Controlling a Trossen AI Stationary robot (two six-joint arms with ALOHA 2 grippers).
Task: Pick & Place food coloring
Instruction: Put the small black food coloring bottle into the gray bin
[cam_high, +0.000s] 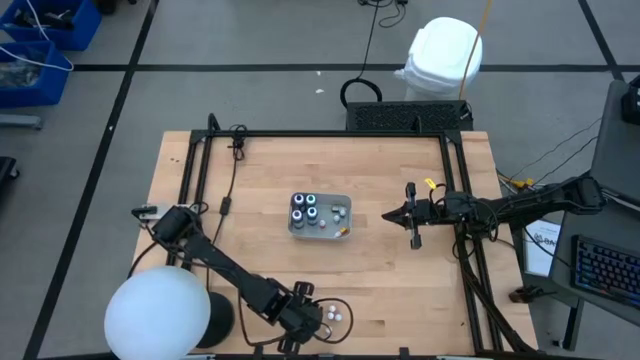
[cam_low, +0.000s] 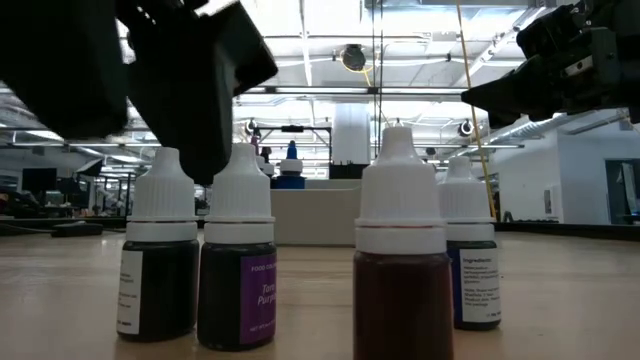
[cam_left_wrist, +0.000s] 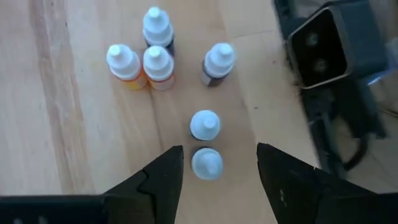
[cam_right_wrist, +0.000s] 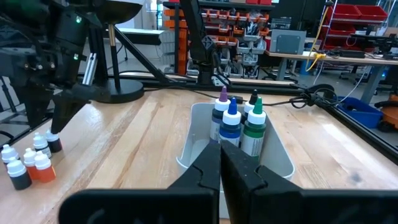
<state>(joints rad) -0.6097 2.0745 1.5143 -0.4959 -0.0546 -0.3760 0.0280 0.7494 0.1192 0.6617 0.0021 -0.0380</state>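
Tabletop (cam_left_wrist: 74, 124): bottle (cam_left_wrist: 206, 163) between left tool (cam_left_wrist: 217, 171) fingers

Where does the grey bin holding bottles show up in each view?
High view: grey bin at table centre.
Low view: centre, behind the white-capped bottles.
Left wrist view: not in it.
Right wrist view: centre, just past the shut right hand.
Shared landmark: the white-capped bottles by the open left hand, seen in all four views.
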